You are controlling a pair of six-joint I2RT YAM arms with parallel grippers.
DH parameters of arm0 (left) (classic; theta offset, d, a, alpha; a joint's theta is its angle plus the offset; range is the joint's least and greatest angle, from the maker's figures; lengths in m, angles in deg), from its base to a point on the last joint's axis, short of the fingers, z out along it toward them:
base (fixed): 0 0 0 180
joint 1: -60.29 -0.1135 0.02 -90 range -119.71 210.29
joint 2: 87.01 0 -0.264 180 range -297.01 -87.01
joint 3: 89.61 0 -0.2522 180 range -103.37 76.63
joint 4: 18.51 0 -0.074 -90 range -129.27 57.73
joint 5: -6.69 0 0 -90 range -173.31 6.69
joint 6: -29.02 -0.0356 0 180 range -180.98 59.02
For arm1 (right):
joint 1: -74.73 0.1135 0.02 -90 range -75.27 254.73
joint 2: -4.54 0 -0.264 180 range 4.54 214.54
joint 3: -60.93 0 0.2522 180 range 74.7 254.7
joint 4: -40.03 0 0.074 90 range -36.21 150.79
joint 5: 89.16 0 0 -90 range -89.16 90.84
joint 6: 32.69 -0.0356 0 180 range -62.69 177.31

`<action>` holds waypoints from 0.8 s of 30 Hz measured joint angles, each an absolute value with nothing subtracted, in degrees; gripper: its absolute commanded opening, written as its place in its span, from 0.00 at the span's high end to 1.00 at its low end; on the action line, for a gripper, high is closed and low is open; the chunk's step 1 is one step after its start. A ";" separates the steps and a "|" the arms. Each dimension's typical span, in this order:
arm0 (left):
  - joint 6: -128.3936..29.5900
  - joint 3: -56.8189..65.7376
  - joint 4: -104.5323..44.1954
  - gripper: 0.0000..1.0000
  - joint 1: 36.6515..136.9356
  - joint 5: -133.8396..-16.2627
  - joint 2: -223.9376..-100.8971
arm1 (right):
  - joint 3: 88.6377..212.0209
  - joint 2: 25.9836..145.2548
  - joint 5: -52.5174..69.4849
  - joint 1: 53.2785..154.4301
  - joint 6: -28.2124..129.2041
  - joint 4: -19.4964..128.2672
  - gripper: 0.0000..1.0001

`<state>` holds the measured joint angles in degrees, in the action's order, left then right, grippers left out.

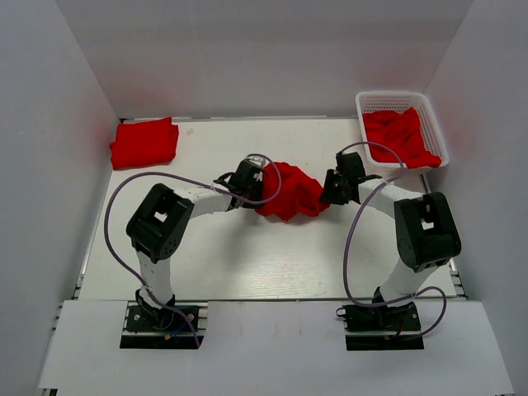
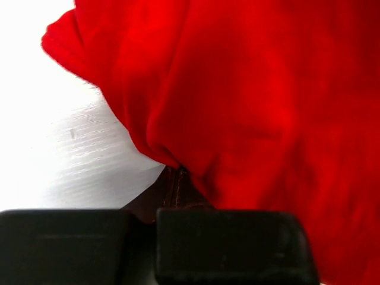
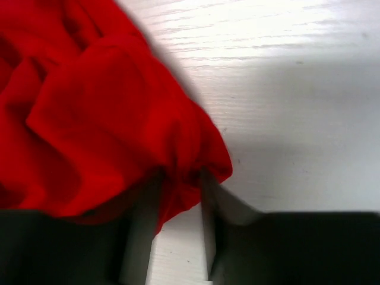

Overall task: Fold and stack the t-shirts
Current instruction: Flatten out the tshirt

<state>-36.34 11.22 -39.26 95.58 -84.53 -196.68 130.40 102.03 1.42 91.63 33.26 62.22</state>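
Observation:
A crumpled red t-shirt (image 1: 289, 191) lies on the white table between my two grippers. My left gripper (image 1: 257, 183) is at its left edge. In the left wrist view its jaws are pressed together on a fold of the t-shirt (image 2: 249, 107) at the fingertips (image 2: 169, 187). My right gripper (image 1: 327, 191) is at the t-shirt's right edge. In the right wrist view a bunched hem of the t-shirt (image 3: 89, 113) is gathered between the two narrowly spaced fingers (image 3: 208, 196). A folded red t-shirt (image 1: 144, 142) lies at the back left.
A white lattice basket (image 1: 394, 96) at the back right holds more crumpled red t-shirts (image 1: 400, 136). White walls enclose the table on three sides. My arms' purple cables loop over the table's near half.

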 measured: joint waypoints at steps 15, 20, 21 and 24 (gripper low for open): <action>-42.96 12.29 -39.43 1.00 95.60 -95.56 -175.61 | 128.67 86.56 -0.20 91.70 35.90 60.69 1.00; -47.27 9.39 -40.26 1.00 95.60 -99.24 -163.39 | 130.90 69.05 -4.02 91.74 39.33 60.93 1.00; -48.23 8.40 -40.76 1.00 95.60 -99.87 -161.20 | 132.50 66.91 -4.50 91.74 40.01 61.41 1.00; -51.00 4.99 -41.31 1.00 95.60 -101.38 -155.35 | 137.57 61.86 -5.00 91.74 41.82 62.17 1.00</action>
<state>-51.00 4.99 -41.31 95.60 -101.38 -155.35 137.57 61.86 -5.00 91.74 41.82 62.17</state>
